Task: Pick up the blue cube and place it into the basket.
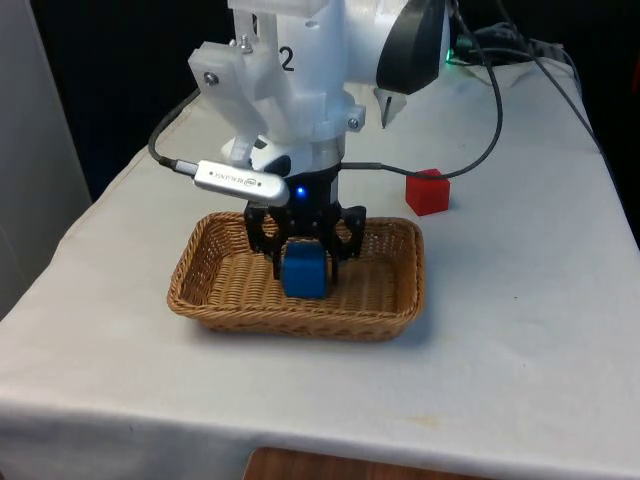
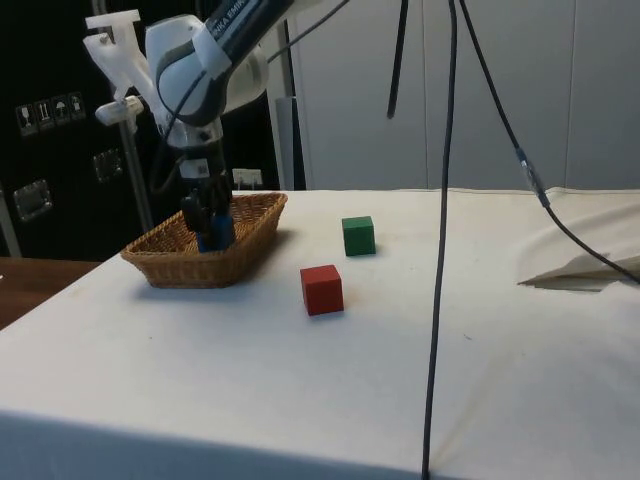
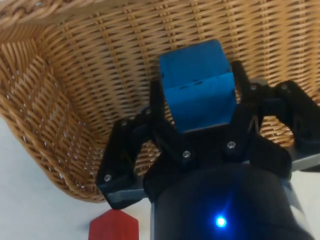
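In the front view, the gripper point(image 1: 303, 262) is seen lowered into the wicker basket point(image 1: 215, 300), with the blue cube point(image 1: 304, 273) clamped between its black fingers. The cube sits low inside the basket, near the middle of its floor, though whether it touches the weave cannot be told. A red cube point(image 1: 428, 191) rests on the white cloth beyond the basket, towards the front view's right, well apart from the work.

In the side view, the gripper point(image 2: 212, 228) is shown reaching down within the basket point(image 2: 250, 245), the blue cube point(image 2: 216, 236) held below the level of the rim. The red cube point(image 2: 322, 289) and a green cube point(image 2: 358, 235) lie on the cloth beside the basket, apart from each other (neither is part of the task).

In the wrist view, the blue cube point(image 3: 199, 91) is seen gripped on two opposite faces by the fingers point(image 3: 156, 102), with the basket point(image 3: 65, 110) wall and floor behind it. A corner of the red cube point(image 3: 114, 228) shows outside the rim.

The placing step is judged to be in hand: the carry is done and only the release is left. The next move calls for the fingers to be parted so the cube is let down onto the weave, and then for the arm to be drawn straight up, so that the rim is not caught.
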